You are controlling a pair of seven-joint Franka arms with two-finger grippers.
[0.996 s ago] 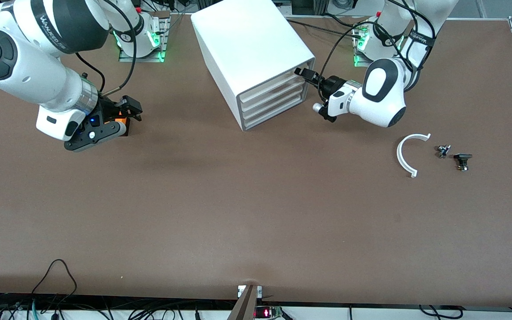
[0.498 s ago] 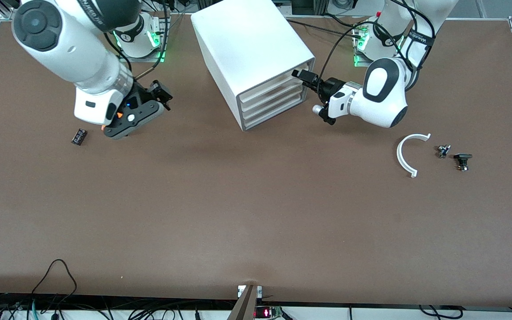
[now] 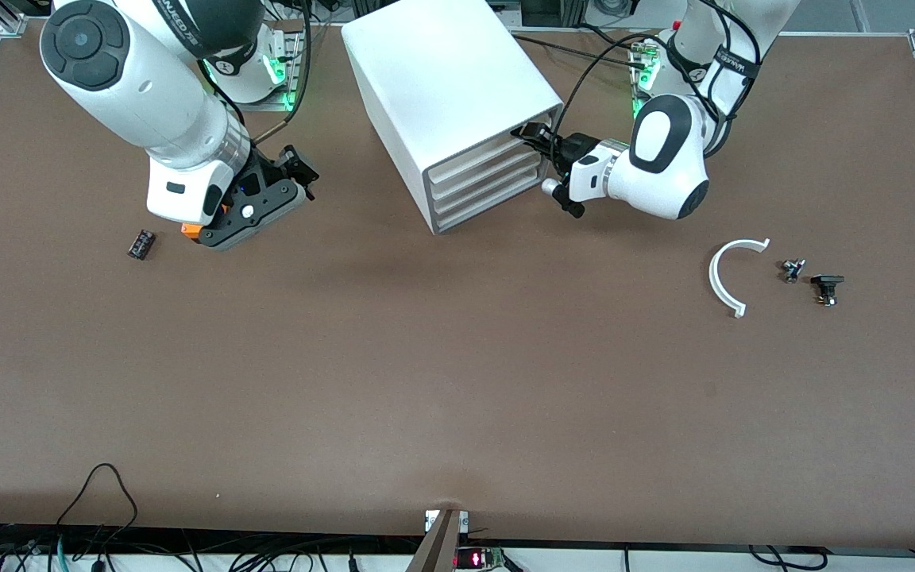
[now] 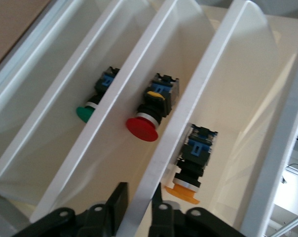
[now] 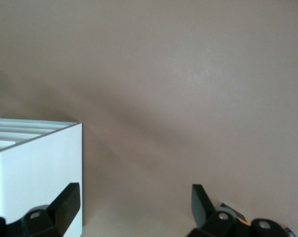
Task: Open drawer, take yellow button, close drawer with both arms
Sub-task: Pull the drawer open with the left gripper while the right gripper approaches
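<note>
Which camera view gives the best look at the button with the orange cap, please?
The left wrist view: the orange-capped button lies in a drawer, close up, cap and dark body plain. The front view shows only the cabinet; the right wrist view shows just its corner.

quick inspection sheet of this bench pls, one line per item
surface: brown table, no spills seen
job's things: top drawer of white cabinet pushed in; orange button in a drawer
clutter: black part, orange block, white curved strip, two small dark parts; red button, green button in drawers
grippers: left gripper closing on top drawer's front edge; right gripper open over orange block
cables: loop at table's near edge
surroundings: green lights at arm bases
</note>
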